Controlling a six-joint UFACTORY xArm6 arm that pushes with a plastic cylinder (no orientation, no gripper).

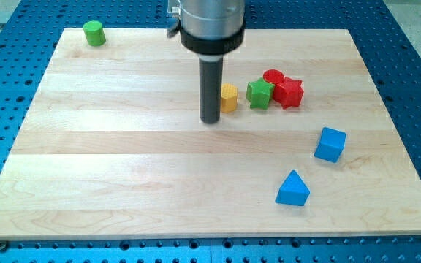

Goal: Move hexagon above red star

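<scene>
A yellow hexagon block lies on the wooden board just right of my tip, partly hidden by the rod. My tip stands at the hexagon's lower left, touching or nearly touching it. Right of the hexagon is a green star block. The red star block lies right of the green star and touches it. A red cylinder sits just above and between the two stars.
A green cylinder stands at the board's top left corner. A blue cube lies at the right and a blue triangular block at the lower right. The blue perforated table surrounds the board.
</scene>
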